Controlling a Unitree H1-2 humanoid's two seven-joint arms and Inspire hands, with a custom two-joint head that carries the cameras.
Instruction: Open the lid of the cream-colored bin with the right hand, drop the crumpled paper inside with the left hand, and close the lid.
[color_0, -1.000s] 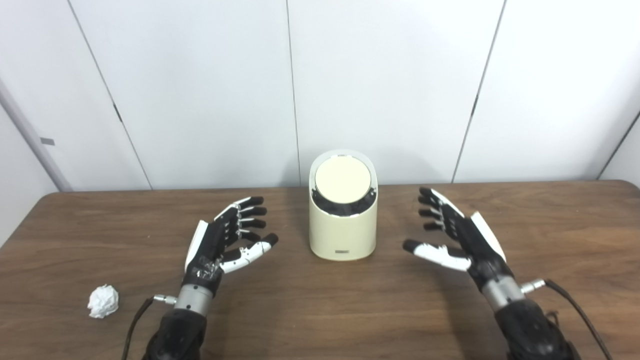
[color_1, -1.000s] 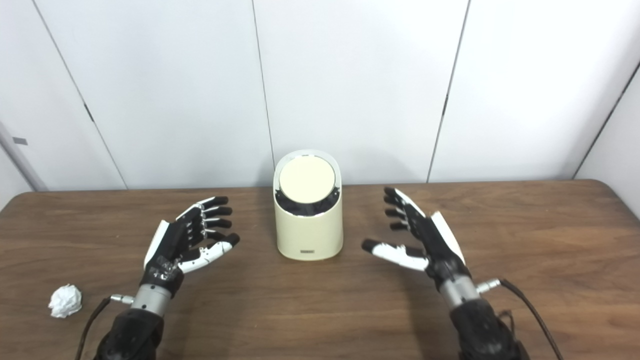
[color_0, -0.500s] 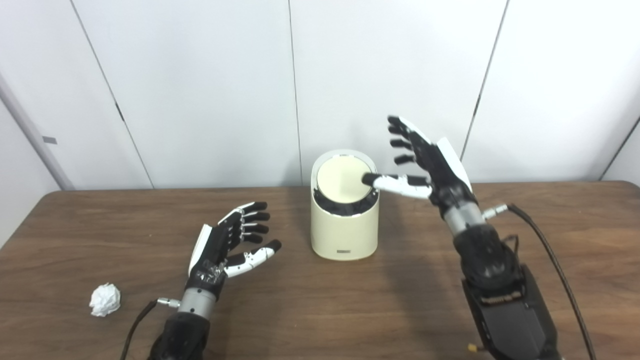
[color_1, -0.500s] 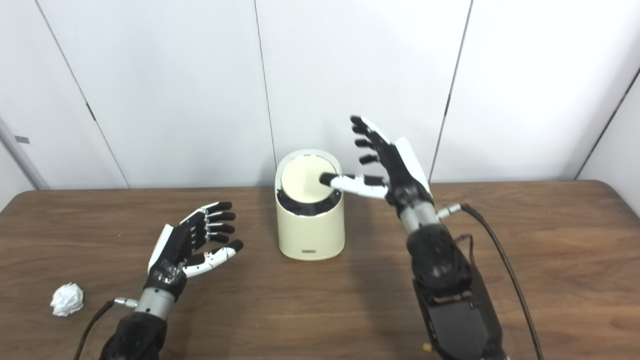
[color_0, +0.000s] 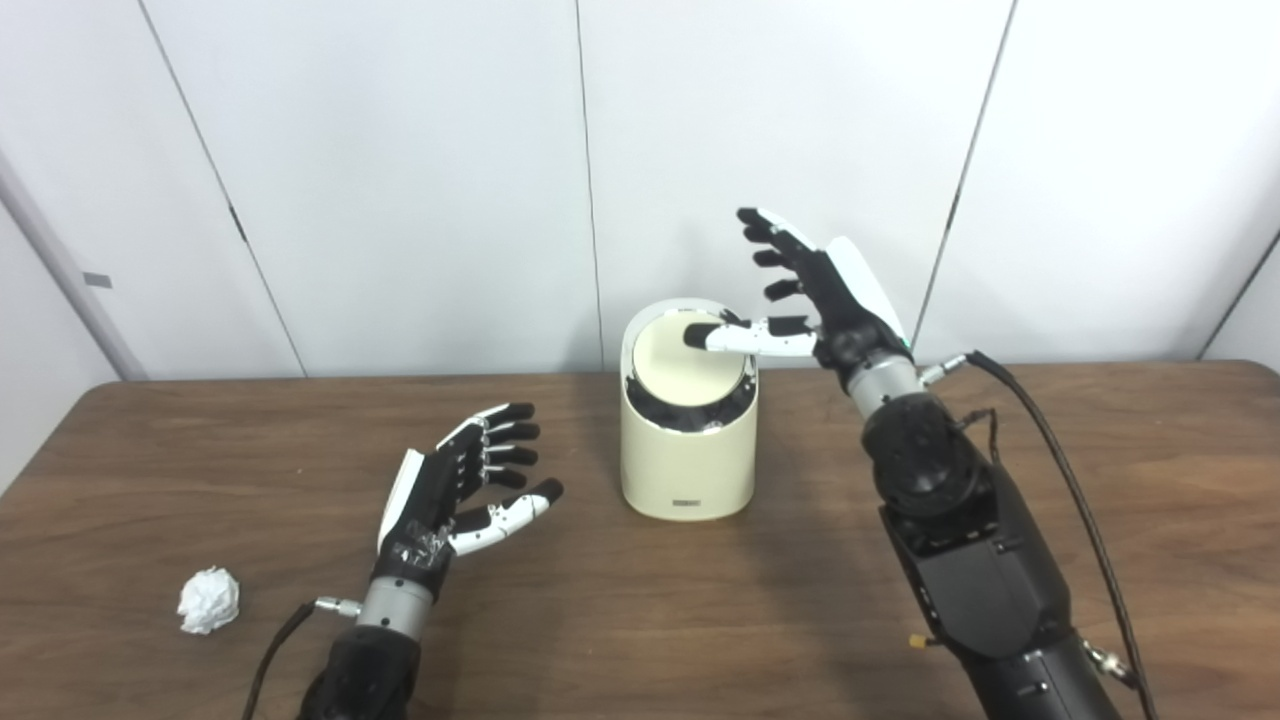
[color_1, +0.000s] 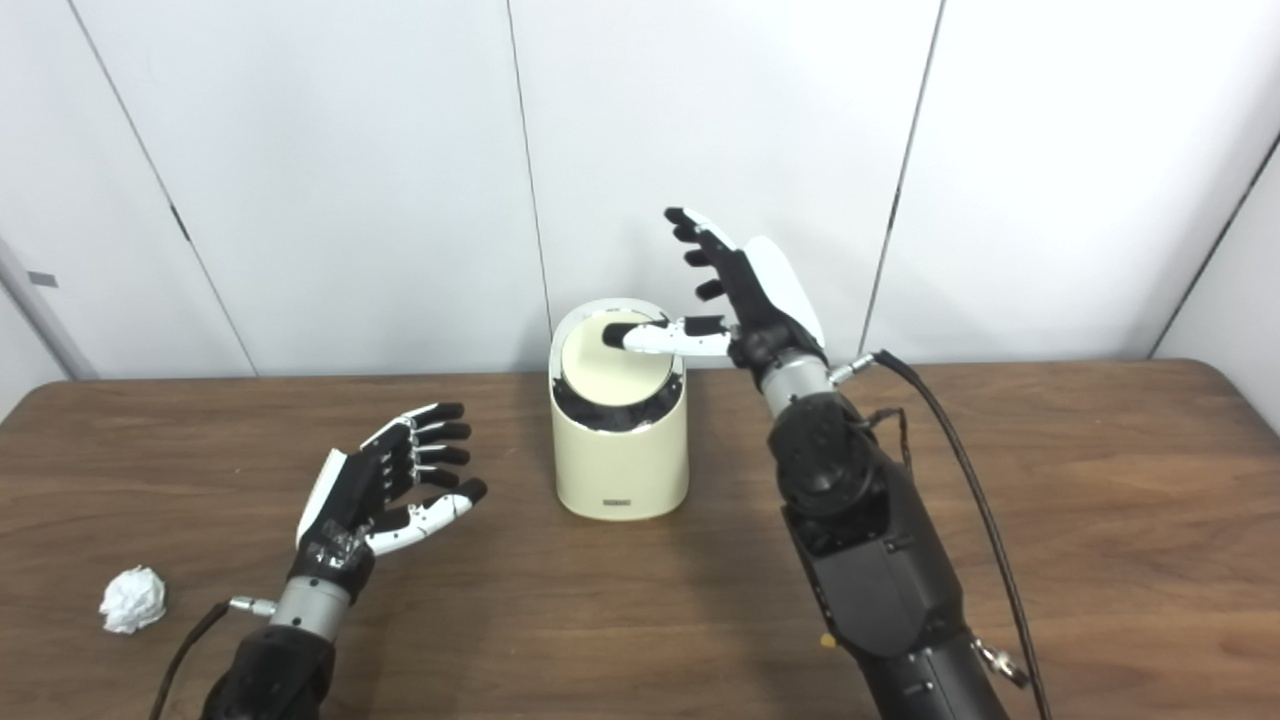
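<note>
Right hand (color_0: 815, 290), fingers spread and holding nothing, has risen from the table and swung in over the cream-colored bin (color_0: 687, 460); thumb now reaches across the round lid (color_0: 690, 358), apparently touching it. Lid not yet open, so opening looks about to start. Left hand (color_0: 455, 490) unmoved, spread, empty. Crumpled paper (color_0: 208, 600) lies on the wooden table (color_0: 640, 620), well left. Small label at the bin's base, unreadable.

Both hands, left hand (color_0: 450, 490) and right hand (color_0: 825, 290), had black fingers, white thumb segments and white back plates. Silver wrist cuffs joined black forearm housings; black cables (color_0: 1060, 460) ran from each wrist.
</note>
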